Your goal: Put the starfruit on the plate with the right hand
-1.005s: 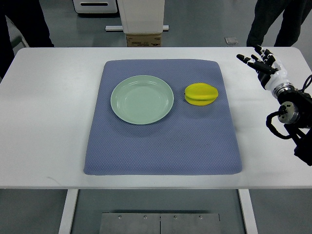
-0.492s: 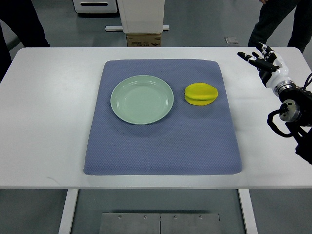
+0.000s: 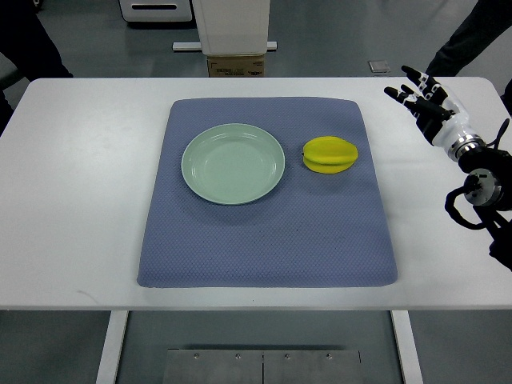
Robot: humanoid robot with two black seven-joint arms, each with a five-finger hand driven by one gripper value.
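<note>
Since a second ago, the right hand (image 3: 424, 98) has risen slightly and edged left toward the mat, while nothing on the mat has shifted.

Top view: the right hand hovers above the surface's far right corner, fingers (image 3: 406, 90) spread apart and holding nothing, well apart from the fruit. The yellow starfruit (image 3: 330, 154) lies on the blue mat (image 3: 264, 240), just beside the right rim of the pale green plate (image 3: 233, 163) but not touching it. The plate sits on the mat's far half, left of centre. Dark-clothed legs of people standing beyond the surface show at the top corners. A cardboard box (image 3: 236, 66) rests on the floor behind the surface's far edge.
</note>
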